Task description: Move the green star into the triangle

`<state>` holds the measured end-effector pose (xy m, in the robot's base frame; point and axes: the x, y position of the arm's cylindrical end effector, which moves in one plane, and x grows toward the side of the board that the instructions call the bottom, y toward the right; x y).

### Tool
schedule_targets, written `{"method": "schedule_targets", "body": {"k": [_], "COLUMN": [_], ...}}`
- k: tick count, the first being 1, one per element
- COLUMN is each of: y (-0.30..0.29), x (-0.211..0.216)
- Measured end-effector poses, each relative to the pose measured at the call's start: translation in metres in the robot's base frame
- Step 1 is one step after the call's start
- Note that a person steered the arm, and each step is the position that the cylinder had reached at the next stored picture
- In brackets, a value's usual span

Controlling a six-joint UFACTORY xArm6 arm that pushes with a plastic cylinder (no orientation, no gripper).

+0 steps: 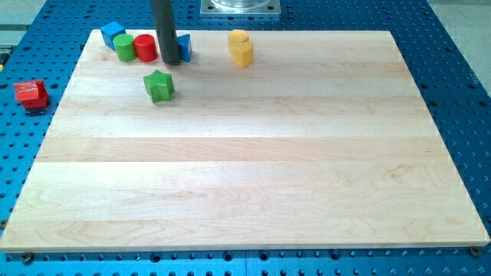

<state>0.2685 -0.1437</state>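
The green star (pixel 159 85) lies flat on the wooden board, at about ten o'clock from the board's middle and well away from it, near the far left corner. The blue triangle (pixel 184 48), mostly hidden so its shape is only probable, sits near the star, at about one o'clock from it.

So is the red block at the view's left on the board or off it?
Off. The red block sits on the blue perforated table, just past the wooden board's left edge, apart from the blocks grouped at the board's top left.
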Motion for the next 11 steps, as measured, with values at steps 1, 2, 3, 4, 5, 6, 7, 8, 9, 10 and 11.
{"method": "schedule_targets", "body": {"k": [1, 2, 3, 4, 5, 6, 7, 8, 9, 10, 11], "y": [0.001, 0.055, 0.068, 0.019, -0.047, -0.055, 0.008, 0.038, 0.036, 0.052, 0.041], "x": [-0.012, -0.013, -0.003, 0.032, 0.066, 0.120, 0.102, 0.082, 0.061, 0.042, 0.066]}}
